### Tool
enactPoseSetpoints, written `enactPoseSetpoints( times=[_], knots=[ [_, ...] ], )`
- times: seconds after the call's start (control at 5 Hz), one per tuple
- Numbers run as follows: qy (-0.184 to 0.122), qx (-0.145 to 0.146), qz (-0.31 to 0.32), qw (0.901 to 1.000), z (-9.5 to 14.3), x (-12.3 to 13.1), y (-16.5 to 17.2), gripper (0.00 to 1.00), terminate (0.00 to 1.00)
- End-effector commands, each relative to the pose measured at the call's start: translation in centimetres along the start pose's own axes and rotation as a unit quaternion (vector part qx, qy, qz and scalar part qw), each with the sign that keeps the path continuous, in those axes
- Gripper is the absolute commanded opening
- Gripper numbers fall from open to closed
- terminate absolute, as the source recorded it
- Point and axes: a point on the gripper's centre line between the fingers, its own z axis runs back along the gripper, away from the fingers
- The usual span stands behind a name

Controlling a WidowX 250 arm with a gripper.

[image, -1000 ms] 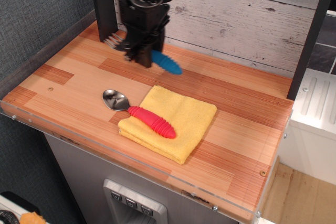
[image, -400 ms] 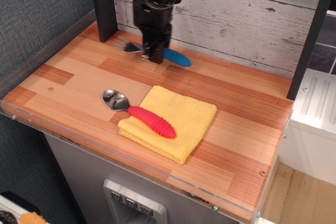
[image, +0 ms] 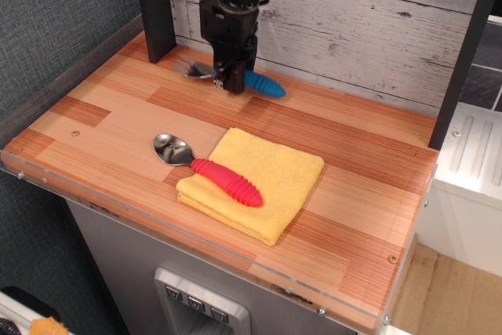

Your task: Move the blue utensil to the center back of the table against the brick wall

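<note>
The blue utensil (image: 264,84), a fork with a ribbed blue handle and metal tines pointing left, lies level at the back of the table (image: 361,154), close to the plank wall (image: 353,29). My gripper (image: 230,81) comes down from above and is shut on the fork's neck. The blue handle sticks out to its right and the tines to its left. I cannot tell whether the fork touches the wood or hangs just above it.
A red-handled spoon (image: 227,181) lies partly on a folded yellow cloth (image: 274,186) at the table's middle front. Dark posts stand at the back left (image: 153,13) and the back right (image: 463,52). A dark grey panel (image: 47,29) borders the left side.
The gripper has carried the fork right and back toward the wall and lowered it. In the last half second it barely moved.
</note>
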Motion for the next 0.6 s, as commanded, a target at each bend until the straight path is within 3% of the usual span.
enactPoseSetpoints(
  times=[0.0, 0.4],
  knots=[
    [0.010, -0.018, -0.003, 0.9998, 1.61, 1.42, -1.80, 1.00, 0.00],
    [-0.002, -0.027, -0.016, 0.9995, 2.50, 1.69, -1.97, 1.00, 0.00]
  ],
)
